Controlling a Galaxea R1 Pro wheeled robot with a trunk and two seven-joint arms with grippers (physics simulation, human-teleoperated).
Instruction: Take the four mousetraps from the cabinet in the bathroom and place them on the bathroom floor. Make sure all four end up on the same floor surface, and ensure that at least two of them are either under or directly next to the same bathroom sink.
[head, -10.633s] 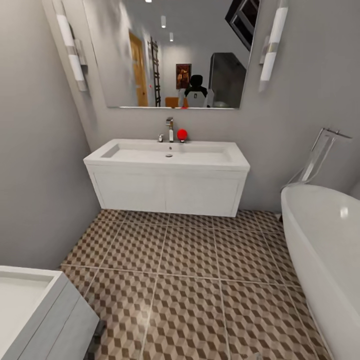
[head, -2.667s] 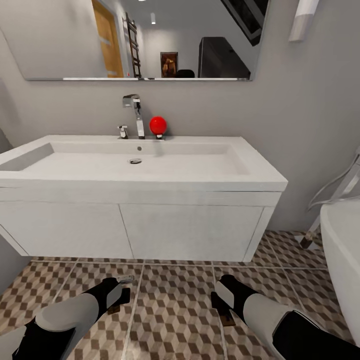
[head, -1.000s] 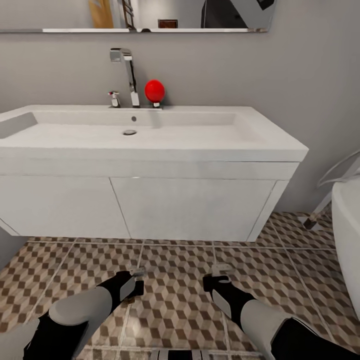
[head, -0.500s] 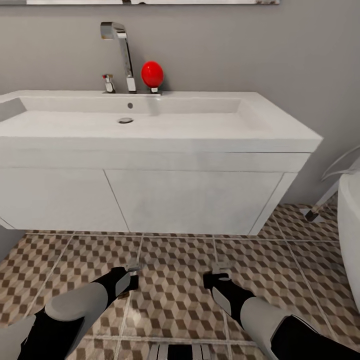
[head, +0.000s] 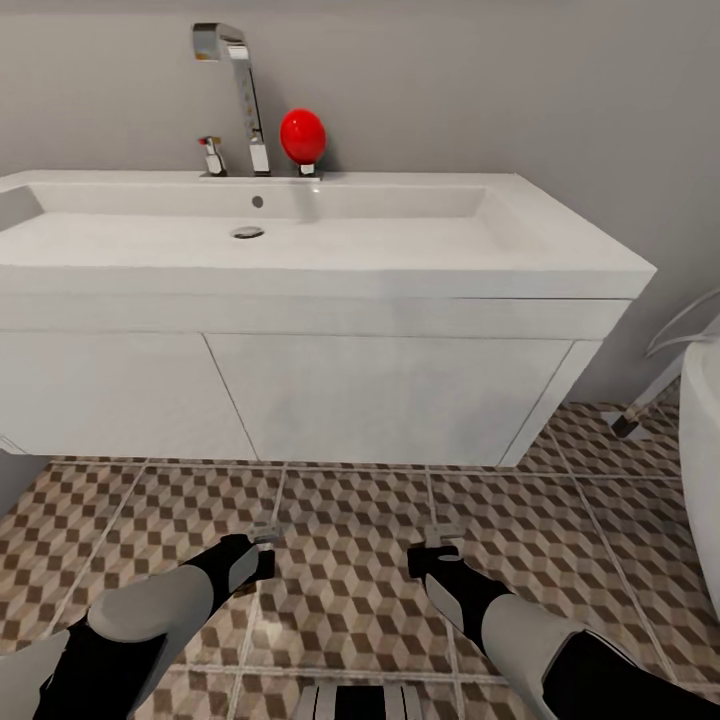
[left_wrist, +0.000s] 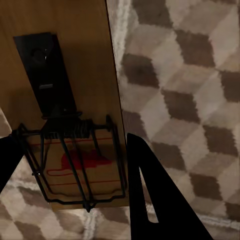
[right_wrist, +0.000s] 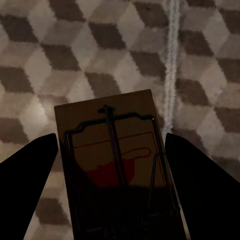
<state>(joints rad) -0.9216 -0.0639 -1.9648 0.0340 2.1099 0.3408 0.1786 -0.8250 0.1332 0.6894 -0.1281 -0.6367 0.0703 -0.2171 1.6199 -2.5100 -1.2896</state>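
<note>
Mousetraps (left_wrist: 75, 135) (right_wrist: 117, 165) sit between each gripper's fingers, above bathroom floor (head: 360, 520).

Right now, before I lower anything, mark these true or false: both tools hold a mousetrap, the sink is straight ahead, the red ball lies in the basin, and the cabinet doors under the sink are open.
1. Each tool holds a mousetrap. True.
2. The sink stands straight ahead. True.
3. The red ball lies in the basin. False: it sits on the back ledge beside the faucet.
4. The doors under the sink are open. False: they are shut.
5. Both tools, left tool and right tool, hang over the tiled floor. True.
</note>
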